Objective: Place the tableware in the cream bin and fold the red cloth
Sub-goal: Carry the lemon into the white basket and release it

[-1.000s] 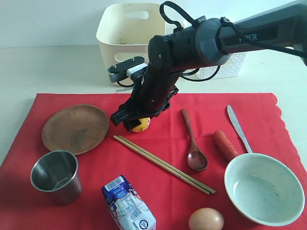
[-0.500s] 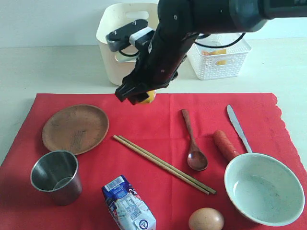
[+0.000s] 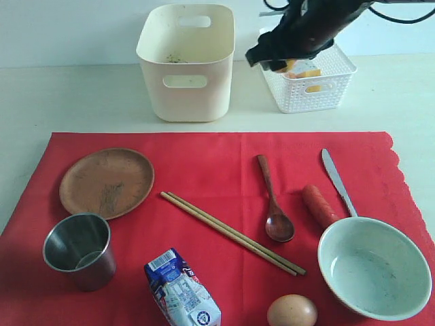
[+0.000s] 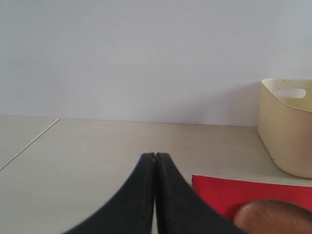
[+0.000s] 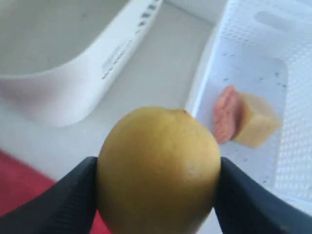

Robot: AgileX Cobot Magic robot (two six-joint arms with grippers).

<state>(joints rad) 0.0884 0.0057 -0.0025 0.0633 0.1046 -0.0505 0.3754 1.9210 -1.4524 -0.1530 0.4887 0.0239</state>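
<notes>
Six pieces of tableware, the plate (image 3: 107,182), cup (image 3: 78,250), chopsticks (image 3: 231,232), spoon (image 3: 275,204), knife (image 3: 338,180) and bowl (image 3: 374,266), lie on the red cloth (image 3: 217,153), none in the cream bin (image 3: 183,102) behind it. The right tool (image 3: 279,62) grips a lemon (image 5: 158,168) above the white basket's (image 3: 309,98) rim, on the bin side. The left tool (image 4: 155,161) is pinched closed, empty. Let go here, the round lemon could clip the rim, bounce out and roll across the bench.

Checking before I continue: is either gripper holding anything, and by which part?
The right gripper grips the lemon across its middle; left gripper is shut, empty.
</notes>
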